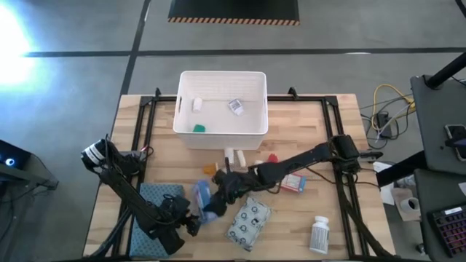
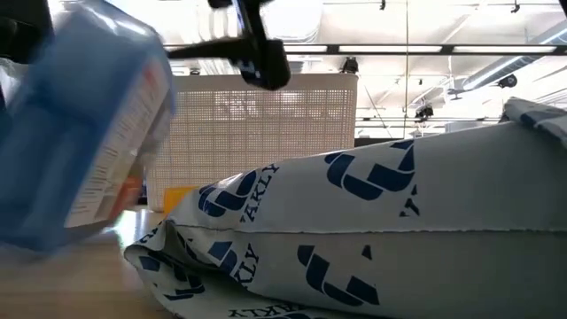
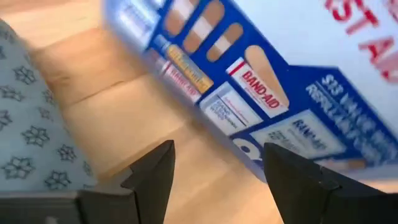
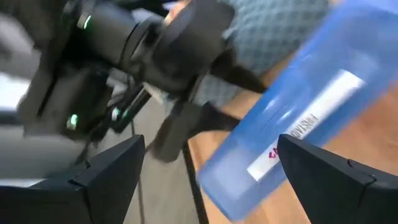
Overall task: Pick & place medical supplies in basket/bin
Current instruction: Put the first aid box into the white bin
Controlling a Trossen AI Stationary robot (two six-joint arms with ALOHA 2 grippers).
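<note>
right gripper: reaches across from the 3 o'clock side to the blue-white first-aid pouch near table centre, toward 6 o'clock. Its wrist view shows fingers spread wide either side of the pouch, not touching it, so released, not gripping.
left gripper: sits at about 7 o'clock, fingers parted, pointing at the pouch's Band-Aid label; holding nothing. Looks like a support or handover position, my guess.
pouch: tilted, one end up in the low view; whether anything props it up, cannot tell.
white bin: at 12 o'clock, well apart from the pouch. Already holds a white roll, a small packet and a green item.
left on table: patterned packet just beside the pouch, red-white box, white bottle at 5 o'clock.
folded cloth: under the left arm, not a supply.
progress: early, most items out.
</note>
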